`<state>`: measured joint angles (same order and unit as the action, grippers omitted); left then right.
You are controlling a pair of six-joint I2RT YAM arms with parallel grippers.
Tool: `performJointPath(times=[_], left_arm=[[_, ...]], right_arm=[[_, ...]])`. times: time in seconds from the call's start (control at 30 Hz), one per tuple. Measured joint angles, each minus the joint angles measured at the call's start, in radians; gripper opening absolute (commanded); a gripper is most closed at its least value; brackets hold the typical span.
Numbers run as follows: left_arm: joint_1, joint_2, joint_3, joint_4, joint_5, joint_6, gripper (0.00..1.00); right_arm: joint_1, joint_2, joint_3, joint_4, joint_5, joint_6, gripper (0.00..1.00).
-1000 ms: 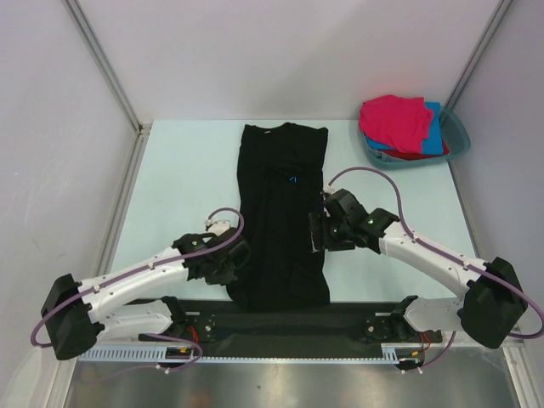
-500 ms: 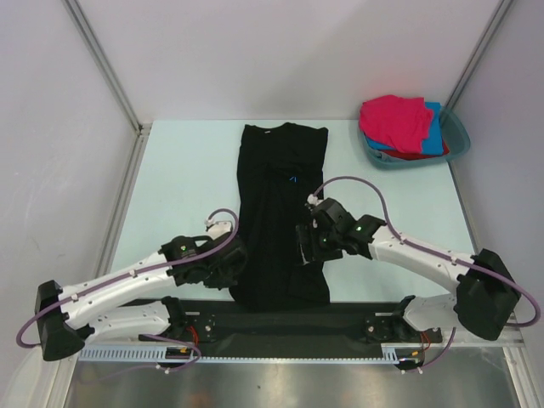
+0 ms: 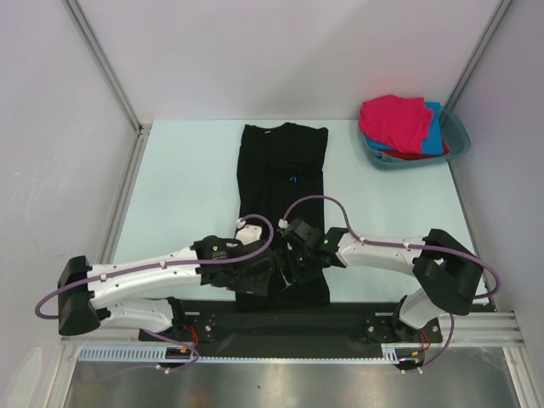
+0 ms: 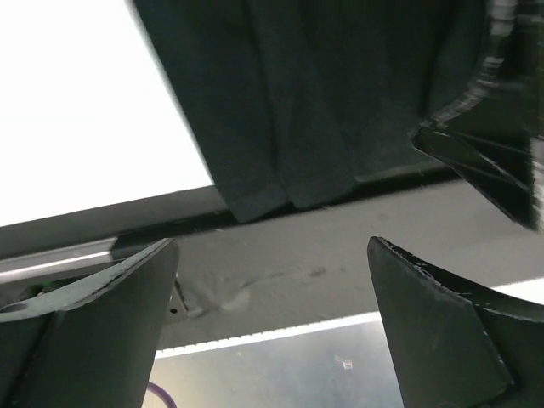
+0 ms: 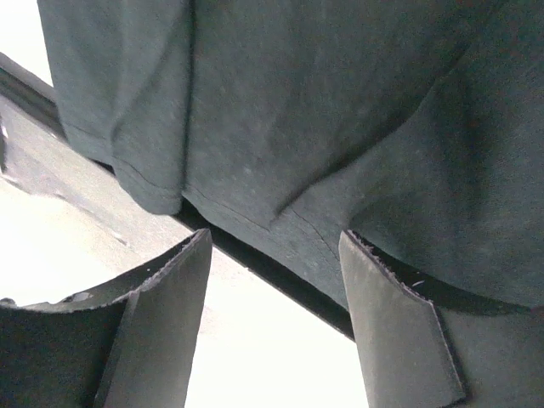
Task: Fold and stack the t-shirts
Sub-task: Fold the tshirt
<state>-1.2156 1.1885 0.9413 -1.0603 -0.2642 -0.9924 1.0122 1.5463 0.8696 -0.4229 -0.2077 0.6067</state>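
Observation:
The black t-shirt (image 3: 285, 170) lies folded into a long narrow strip down the middle of the table, collar at the far end. Both grippers meet over its near hem. My left gripper (image 3: 259, 276) is open wide, and in the left wrist view (image 4: 272, 246) nothing sits between its fingers; the hem (image 4: 280, 191) lies just ahead. My right gripper (image 3: 291, 262) is also open (image 5: 274, 236), its tips right at the black cloth (image 5: 323, 102) with nothing between them. The pink t-shirt (image 3: 395, 119) sits on top of the blue (image 3: 435, 132) and red (image 3: 421, 155) ones.
A teal basin (image 3: 460, 136) at the back right corner holds the coloured shirts. A black base rail (image 3: 280, 325) runs along the near table edge just below the hem. Grey walls and metal posts (image 3: 102, 64) close in the sides.
My left gripper has opened and shifted right from the shirt's left edge onto its near end. My right arm swung from the shirt's right edge down and left to the hem.

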Motion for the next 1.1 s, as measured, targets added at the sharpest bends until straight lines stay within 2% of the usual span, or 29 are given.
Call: performJointPath(times=[0.13,0.33,0.73,0.93,1.1], left_arm=[[-0.002,-0.016,-0.006,-0.037,-0.068,-0.055,1.0],[-0.001,-0.075,-0.097,0.027,-0.074,-0.072,1.0],[0.0,0.15,-0.113,0.329,0.037,0.032,0.99],[0.011,0.16,-0.156,0.397,0.058,0.028,0.9],[0.026,0.154,-0.172,0.392,0.024,0.005,0.83]], right_arm=[[-0.002,-0.003,0.039,-0.016,0.043,-0.001,0.68],[-0.016,-0.055,0.054,-0.06,0.123,-0.004,0.68],[-0.068,-0.179,0.053,-0.138,0.228,-0.005,0.68],[-0.09,-0.232,0.046,-0.15,0.246,-0.004,0.68],[-0.106,-0.246,0.043,-0.151,0.249,-0.004,0.68]])
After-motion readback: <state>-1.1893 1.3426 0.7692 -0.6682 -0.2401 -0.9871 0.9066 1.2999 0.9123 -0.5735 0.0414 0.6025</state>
